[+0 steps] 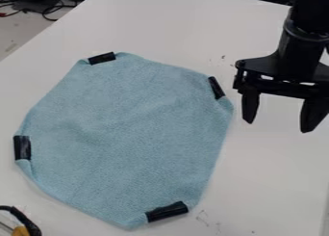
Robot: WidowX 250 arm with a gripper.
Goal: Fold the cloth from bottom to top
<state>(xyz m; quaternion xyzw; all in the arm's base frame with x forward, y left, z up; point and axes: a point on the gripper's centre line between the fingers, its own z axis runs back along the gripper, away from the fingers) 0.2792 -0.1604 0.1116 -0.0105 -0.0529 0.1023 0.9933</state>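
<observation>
The gripper [278,126] hangs at the right of the camera view, open, its two fingers spread apart with nothing between them. It is to the right of the light blue cloth [128,138], close to its upper right corner and not touching it. The cloth lies flat and spread out on the white table, its corners folded in and wrapped with black tape. One taped corner [167,211] is at the bottom, one at the left, one at the top and one at the upper right.
The white table [270,182] extends around the cloth, with its left edge running diagonally at the upper left. A black and yellow object [22,229] is at the bottom left corner. Dark cables [48,9] lie beyond the table at the upper left.
</observation>
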